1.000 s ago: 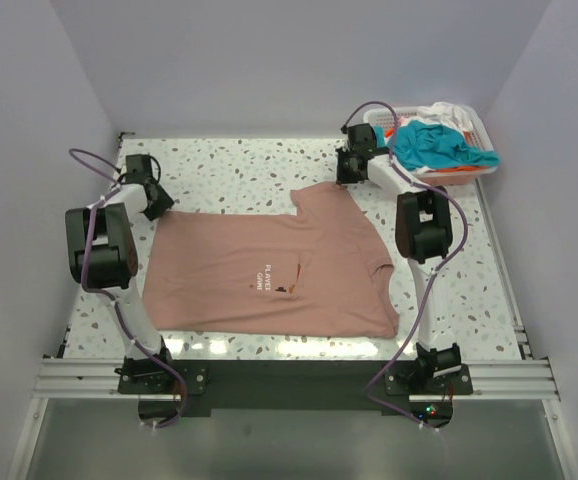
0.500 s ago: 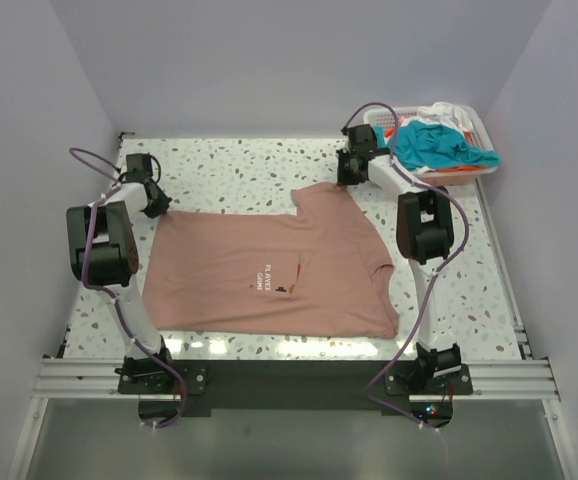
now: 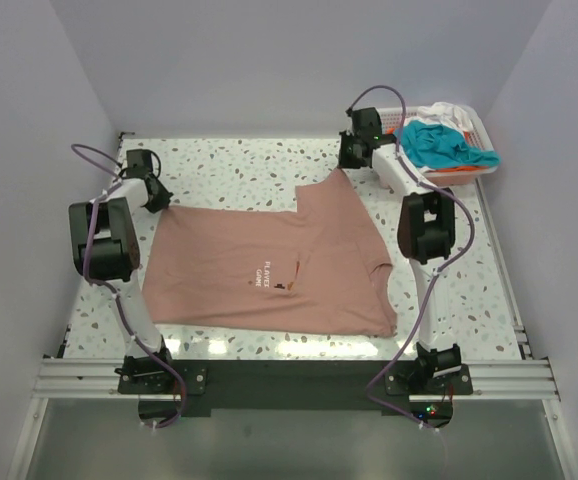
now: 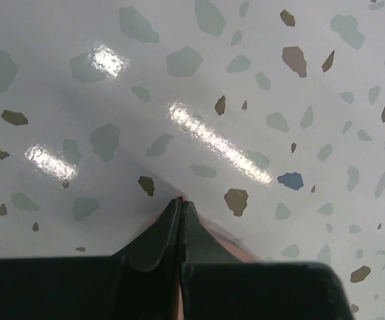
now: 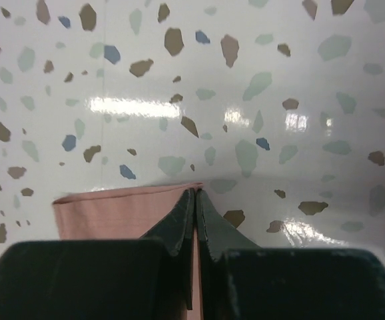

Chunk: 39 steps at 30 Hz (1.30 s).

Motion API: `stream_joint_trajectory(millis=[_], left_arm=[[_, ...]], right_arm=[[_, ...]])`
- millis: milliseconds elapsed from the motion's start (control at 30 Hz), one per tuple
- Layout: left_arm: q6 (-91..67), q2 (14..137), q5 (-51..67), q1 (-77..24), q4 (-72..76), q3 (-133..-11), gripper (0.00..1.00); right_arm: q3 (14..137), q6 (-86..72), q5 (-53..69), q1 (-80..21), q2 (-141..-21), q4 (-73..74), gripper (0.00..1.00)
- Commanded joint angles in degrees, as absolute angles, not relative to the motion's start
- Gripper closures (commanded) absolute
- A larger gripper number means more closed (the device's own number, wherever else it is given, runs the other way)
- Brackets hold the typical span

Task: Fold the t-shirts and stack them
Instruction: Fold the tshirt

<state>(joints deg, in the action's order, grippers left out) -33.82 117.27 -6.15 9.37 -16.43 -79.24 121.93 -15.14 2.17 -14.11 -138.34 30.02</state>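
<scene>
A salmon-pink t-shirt (image 3: 269, 270) with small white chest lettering lies spread on the speckled table. My left gripper (image 3: 155, 199) is shut on its far left corner; a sliver of pink cloth (image 4: 227, 235) shows beside the closed fingers (image 4: 180, 220). My right gripper (image 3: 348, 163) is shut on the far right sleeve edge and holds it lifted toward the back; the pink hem (image 5: 119, 210) shows at its closed tips (image 5: 196, 200). Teal (image 3: 439, 143), white and orange t-shirts lie heaped in the basket.
A white lattice basket (image 3: 481, 128) stands at the back right corner. Purple walls close in the table on three sides. Speckled tabletop (image 3: 239, 170) lies bare behind the shirt and to its right.
My right gripper has moved back and a little up, pulling the sleeve corner into a point. My left gripper has shifted slightly back with its corner.
</scene>
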Motion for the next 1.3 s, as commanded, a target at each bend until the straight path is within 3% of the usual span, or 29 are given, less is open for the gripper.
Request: stream_joint_trajectory(millis=[0, 267, 433, 800, 1267], left_arm=[[-33.7, 119.9, -4.4, 9.8, -15.5, -81.7, 1.00], [-34.1, 124.0, 2.0, 9.8, -12.3, -89.6, 1.00], [-33.0, 124.8, 4.5, 9.8, -11.6, -94.1, 1.00], [-29.4, 111.6, 6.3, 9.8, -5.5, -78.4, 1.00], [-25.8, 99.2, -1.3, 9.8, -8.2, -63.0, 1.00]], right_arm=[[129.0, -16.3, 1.2, -12.8, -137.3, 30.2, 1.00], [138.6, -17.6, 2.6, -10.8, -142.7, 29.0, 1.00], [137.8, -19.5, 5.8, -9.8, -141.7, 25.1, 1.00], [112.7, -19.9, 10.7, -10.1, -124.2, 18.5, 1.00], [83.7, -18.1, 11.4, -11.2, -100.2, 19.2, 1.00]])
